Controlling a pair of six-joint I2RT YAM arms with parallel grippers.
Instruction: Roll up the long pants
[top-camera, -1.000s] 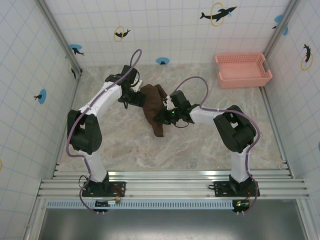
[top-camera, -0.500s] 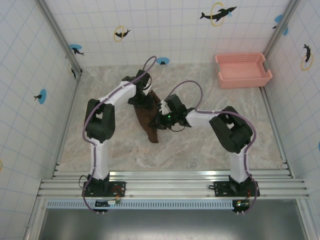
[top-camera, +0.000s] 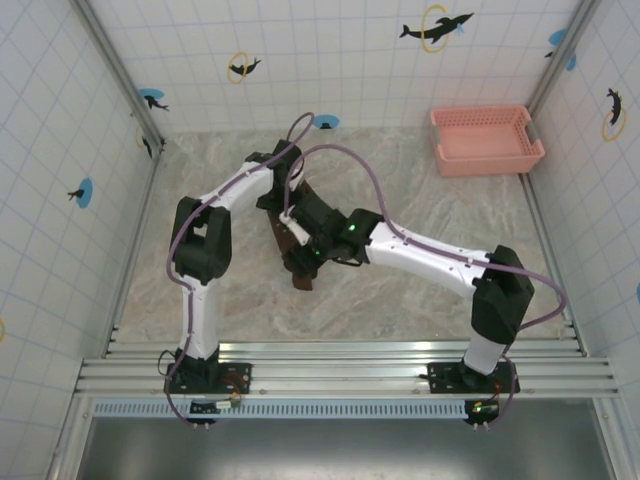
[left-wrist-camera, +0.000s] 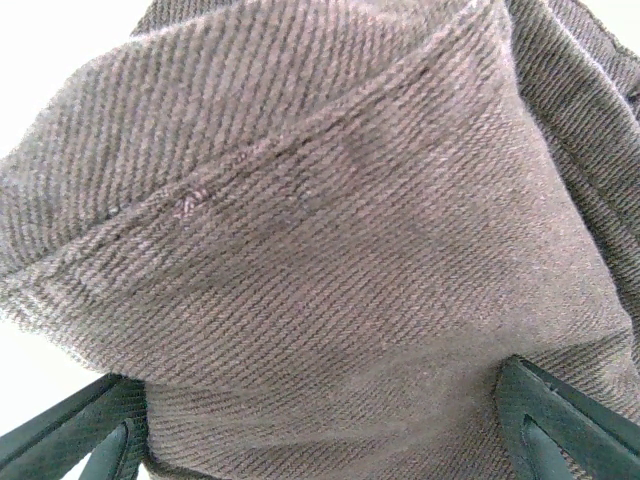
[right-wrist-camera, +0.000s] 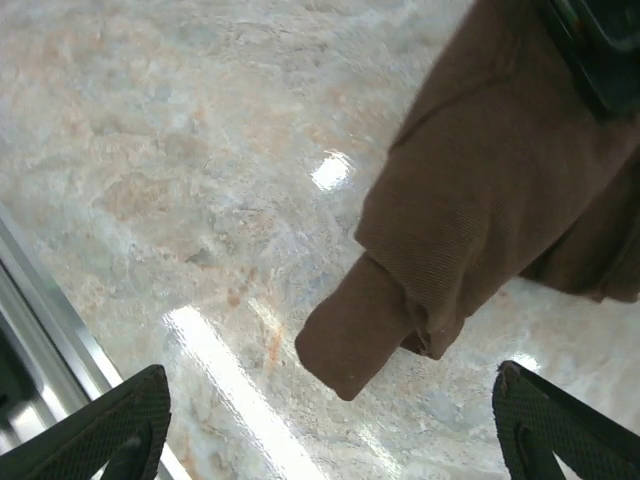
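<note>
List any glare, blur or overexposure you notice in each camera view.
Right wrist view: white glare patches on the marbled table; left wrist view: dark brown cloth trousers show crisp weave, corner background blown out white; top external view: evenly lit, sharp.

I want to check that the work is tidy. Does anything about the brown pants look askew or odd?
Yes. The pants sit as a lopsided, crumpled bundle in the middle of the table, not an even roll, and one folded end pokes out loosely from it.
</note>
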